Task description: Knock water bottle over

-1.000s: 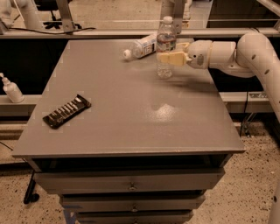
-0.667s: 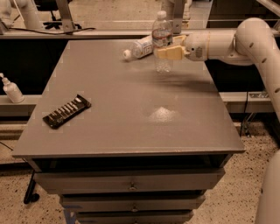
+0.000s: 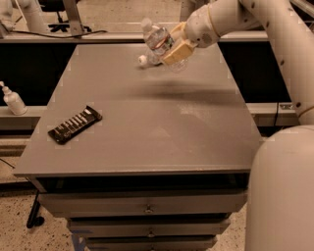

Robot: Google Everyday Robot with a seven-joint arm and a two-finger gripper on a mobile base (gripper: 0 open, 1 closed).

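Tan-tipped and reaching in from the right as I faced the bench, the end effector (image 3: 176,49) hung low over the far edge of the grey bench (image 3: 147,132), at the end of the white arm (image 3: 245,14). It was pressed against the lower half of the water bottle (image 3: 159,39). It stood closed around the bottle, gripping it.

The water bottle was tilted hard, its white cap pointing up and away to the left of the end effector and its base down beside the tan tip. Whether that base touched the bench I could not make out.

Just left of the end effector and below the tilted bottle, a second bottle (image 3: 143,60) lay on its side on the bench, mostly hidden. Well apart from the end effector, toward the near left, a flat dark packet (image 3: 75,125) with a row of pale pieces rested on the bench. Farther left, off the bench, stood a small white pump bottle (image 3: 12,100). Drawers (image 3: 147,208) sat under the benchtop.
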